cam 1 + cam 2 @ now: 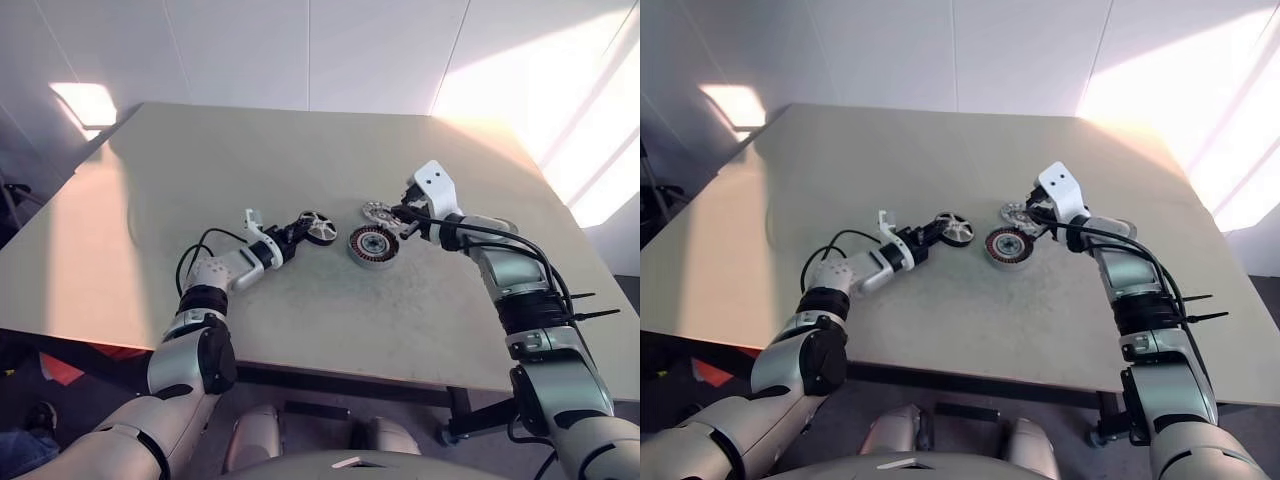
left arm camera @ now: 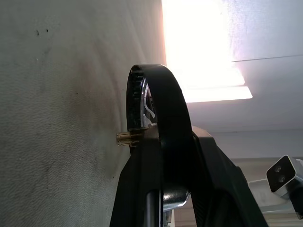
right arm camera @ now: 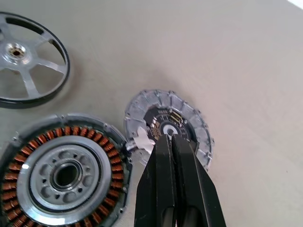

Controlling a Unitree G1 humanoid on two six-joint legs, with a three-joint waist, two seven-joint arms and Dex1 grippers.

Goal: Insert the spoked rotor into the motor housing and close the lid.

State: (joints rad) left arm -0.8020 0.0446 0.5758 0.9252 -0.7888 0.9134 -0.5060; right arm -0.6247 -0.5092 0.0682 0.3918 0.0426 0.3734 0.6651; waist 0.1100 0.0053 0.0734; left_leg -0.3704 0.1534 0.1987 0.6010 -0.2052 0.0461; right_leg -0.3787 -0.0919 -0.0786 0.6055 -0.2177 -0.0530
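Basically we're early in the job. Biggest thing first: the table, beige, carries all three parts near its middle. The motor housing lies flat with copper windings facing up and its pale centre empty, so nothing is inserted yet. Just beside it, on the far right side, lies the lid, grey slotted disc, flat on the table, touching or nearly touching the housing rim; we can't tell which. To the housing's left sits the spoked rotor, near but apart from the housing.

The left gripper is at the rotor. In the left wrist view the black fingers straddle the rotor's rim with the disc edge-on between them, so we read the jaws as clamped on the rotor, or very nearly; whether it's lifted off the table we can't tell. The right gripper has its jaws pressed together, holding nothing, tips hovering over or resting on the lid's dark centre.

Left to do, by our judgement: carry the rotor over, seat it in the housing, then pick up the lid and close. Nothing finished so far.
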